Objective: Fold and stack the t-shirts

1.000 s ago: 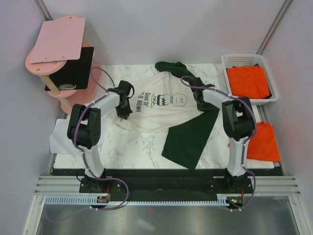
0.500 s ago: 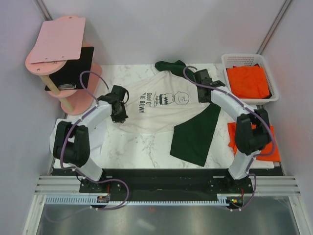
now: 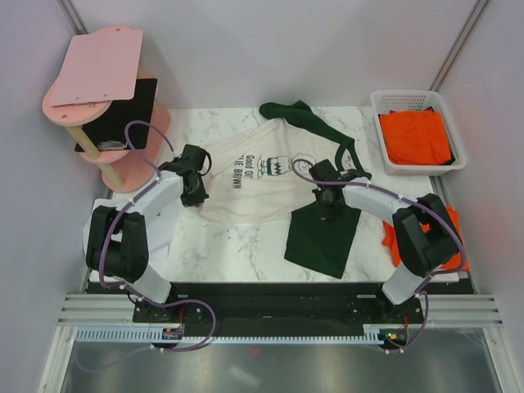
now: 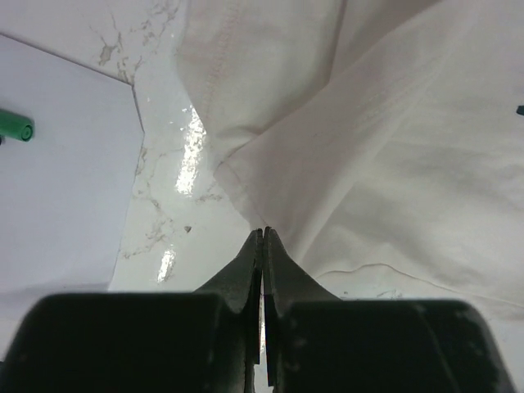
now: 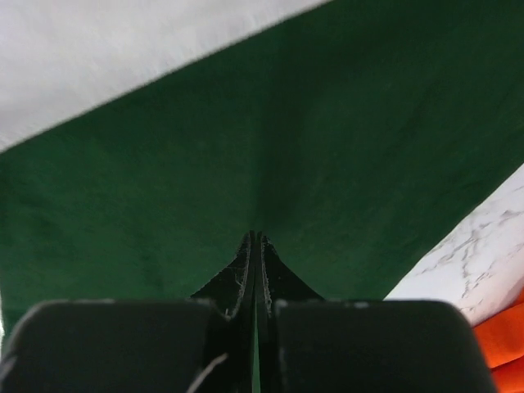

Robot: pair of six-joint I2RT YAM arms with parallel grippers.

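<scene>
The cream-white t-shirt with dark green sleeves and Charlie Brown print lies spread on the marble table. My left gripper is at its left edge. In the left wrist view the jaws are shut, empty, just above the cream cloth's edge. My right gripper is over the near green sleeve. In the right wrist view it is shut over the green cloth, which lies flat under the tips. Orange t-shirts lie in the basket and at the table's right edge.
A white plastic basket stands at the back right. A pink stand with a black board is at the back left. White paper lies at the left edge, also in the left wrist view, with a green pen tip.
My right gripper has come from the far right shoulder toward the near middle. My left gripper has shifted slightly left at the shirt's edge.
</scene>
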